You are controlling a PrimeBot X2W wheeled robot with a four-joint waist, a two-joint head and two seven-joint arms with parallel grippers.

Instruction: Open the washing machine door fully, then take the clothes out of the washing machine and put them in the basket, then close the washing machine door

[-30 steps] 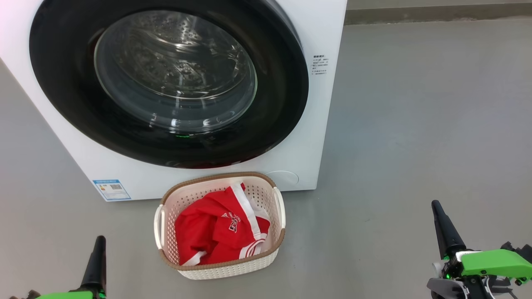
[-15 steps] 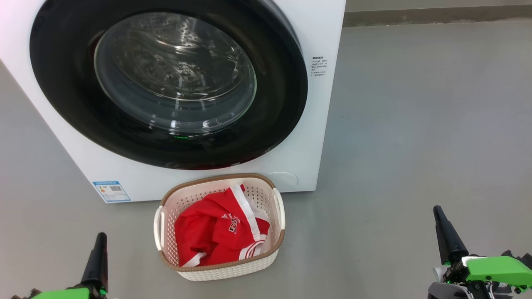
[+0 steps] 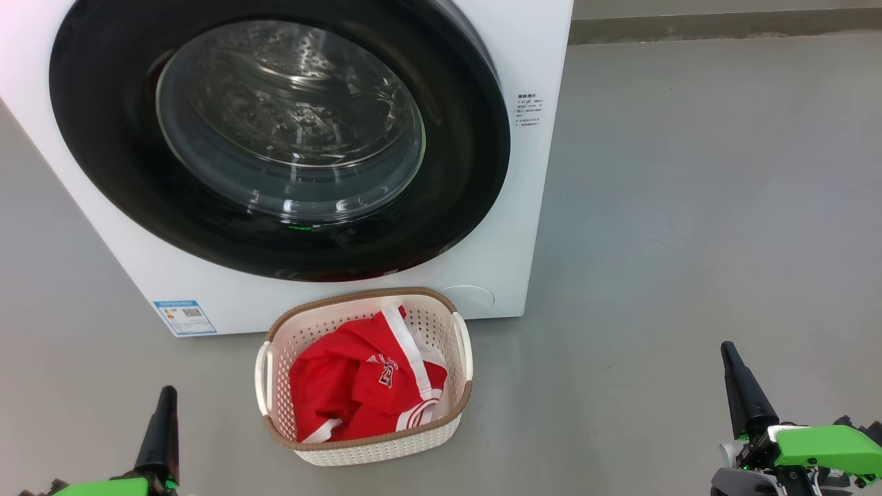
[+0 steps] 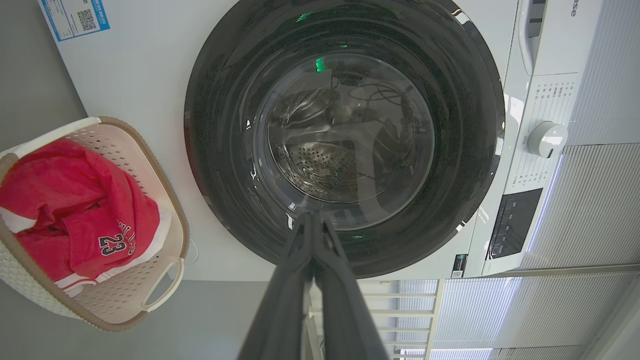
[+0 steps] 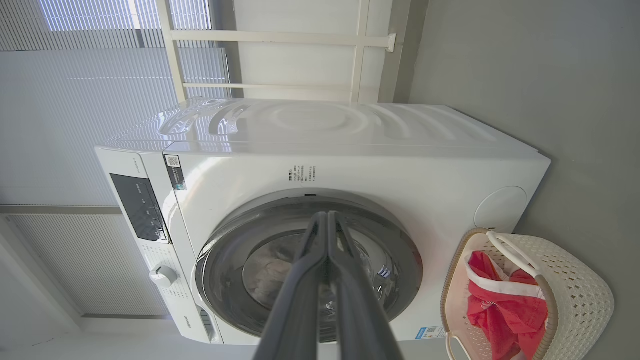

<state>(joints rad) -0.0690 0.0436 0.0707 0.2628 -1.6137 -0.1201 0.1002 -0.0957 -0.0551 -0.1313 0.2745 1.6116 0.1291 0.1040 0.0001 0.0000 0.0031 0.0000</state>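
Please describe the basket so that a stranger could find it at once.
Find the white washing machine with its round black door. On the grey floor before it stands a small cream perforated basket; its brown rim and red clothes inside set it apart.

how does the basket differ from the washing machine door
The basket is cream perforated plastic with a brown rim; the washing machine door is glossy black around clear glass. The basket is small and rounded-rectangular; the door is big and round. The basket is open-topped, holding the clothes; the door is shut.
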